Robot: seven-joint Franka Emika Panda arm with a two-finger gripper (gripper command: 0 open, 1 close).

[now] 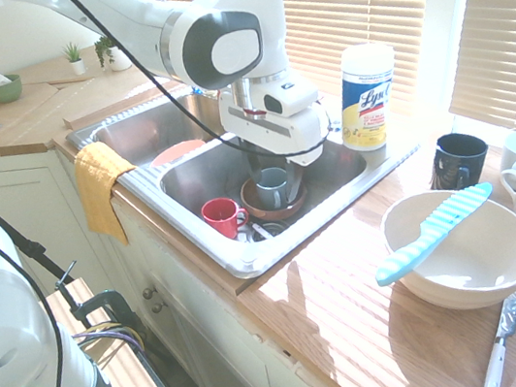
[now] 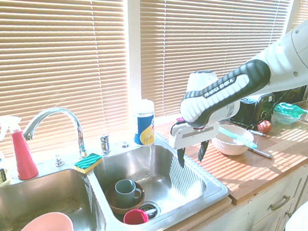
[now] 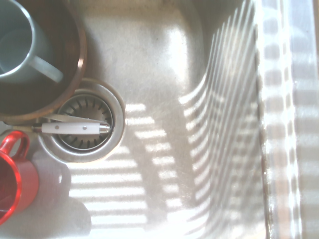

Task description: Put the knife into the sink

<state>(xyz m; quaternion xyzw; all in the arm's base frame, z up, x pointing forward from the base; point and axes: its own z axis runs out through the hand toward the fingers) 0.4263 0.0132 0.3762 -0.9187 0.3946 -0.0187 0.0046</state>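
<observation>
One turquoise knife (image 1: 433,232), balanced across the white bowl (image 1: 467,270) rim at 3 o'clock from the sink (image 1: 224,164); likely to tip or slide off under an off-centre pinch. One gripper (image 2: 191,156), fingers apart and empty, hanging over the right basin. In the basin: one grey mug (image 2: 127,190), one red cup (image 1: 222,216), one brown dish (image 3: 75,59); risk of knocking these.

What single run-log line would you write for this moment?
gripper: open, empty, over sink | knife: across white bowl rim, on counter | step: knife not yet grasped
</observation>
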